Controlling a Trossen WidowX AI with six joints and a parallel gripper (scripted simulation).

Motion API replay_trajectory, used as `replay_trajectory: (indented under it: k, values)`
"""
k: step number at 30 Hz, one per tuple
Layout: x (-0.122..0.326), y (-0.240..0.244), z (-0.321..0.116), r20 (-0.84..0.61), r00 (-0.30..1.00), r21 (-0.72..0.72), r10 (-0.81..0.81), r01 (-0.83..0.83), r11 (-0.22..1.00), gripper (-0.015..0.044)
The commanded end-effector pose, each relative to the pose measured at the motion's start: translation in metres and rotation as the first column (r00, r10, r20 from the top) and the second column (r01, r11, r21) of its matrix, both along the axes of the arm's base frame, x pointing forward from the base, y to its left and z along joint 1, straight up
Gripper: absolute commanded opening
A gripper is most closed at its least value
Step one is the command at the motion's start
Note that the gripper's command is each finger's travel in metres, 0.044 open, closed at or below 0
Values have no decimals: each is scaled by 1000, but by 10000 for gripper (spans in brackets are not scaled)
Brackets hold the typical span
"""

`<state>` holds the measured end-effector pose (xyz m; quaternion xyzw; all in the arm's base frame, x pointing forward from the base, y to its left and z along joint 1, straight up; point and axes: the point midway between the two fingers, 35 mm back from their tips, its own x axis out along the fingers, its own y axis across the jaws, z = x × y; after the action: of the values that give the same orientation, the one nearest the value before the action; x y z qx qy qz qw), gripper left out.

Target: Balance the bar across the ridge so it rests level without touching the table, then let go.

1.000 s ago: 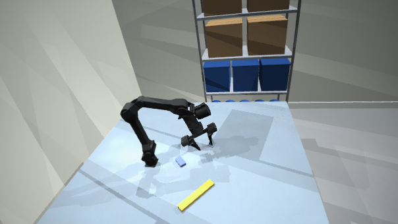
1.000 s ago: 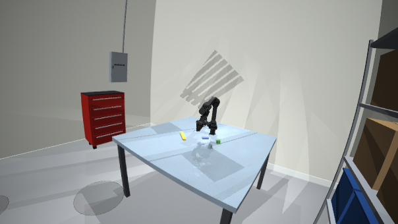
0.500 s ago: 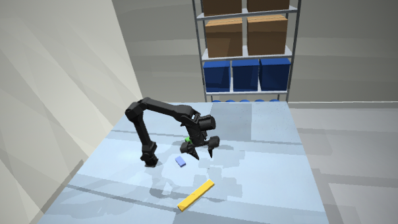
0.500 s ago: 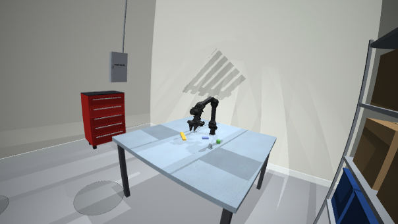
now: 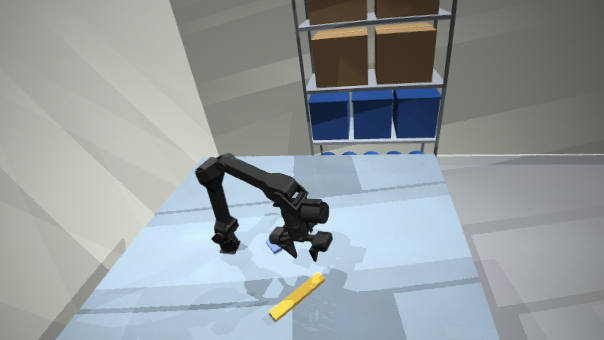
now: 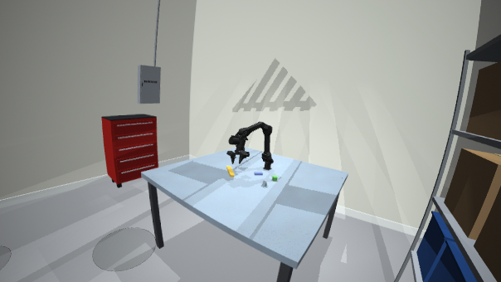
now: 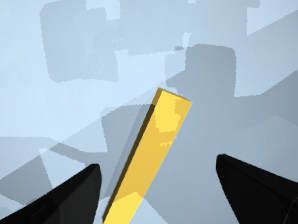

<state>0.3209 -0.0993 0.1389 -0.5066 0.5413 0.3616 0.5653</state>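
Bar (image 5: 297,297) (image 6: 231,171) (image 7: 150,155) of smooth, flat-faced yellow, long and rectangular, lying on the pale blue table (image 5: 400,225) (image 6: 249,207) (image 7: 270,145), black angular gripper (image 5: 305,256) (image 6: 237,161) (image 7: 158,167) above it, fingers wide apart, holding nothing, small grey ridge (image 6: 265,184) well apart.

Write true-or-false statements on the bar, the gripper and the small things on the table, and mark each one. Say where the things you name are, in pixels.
1. The yellow bar (image 5: 297,297) (image 6: 231,171) (image 7: 150,150) lies on the table (image 5: 425,240) (image 6: 232,207). True.
2. The gripper (image 5: 305,257) (image 6: 237,161) (image 7: 158,167) is shut on the bar. False: it is open, above the table, holding nothing.
3. The small grey ridge (image 6: 265,184) carries the bar. False: the bar lies apart from it.
4. A green block (image 6: 274,178) sits beside the ridge. True.
5. The drawer cabinet (image 6: 137,147) is blue. False: it is red.
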Motion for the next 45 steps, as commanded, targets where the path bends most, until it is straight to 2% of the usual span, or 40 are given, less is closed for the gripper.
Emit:
replay_trajectory:
  k: [1,21,27,35,45]
  values:
    - [-4,-18,-3,-21,996,31,-83,83,996,315]
    - [-35,-97,-18,-119,902,133,-416,429,893,315]
    - [-36,-100,-22,-122,897,135,-424,439,888,315]
    - [-35,-101,-62,-122,897,135,-424,439,888,315]
    - [-35,-101,-69,-122,897,135,-424,439,888,315]
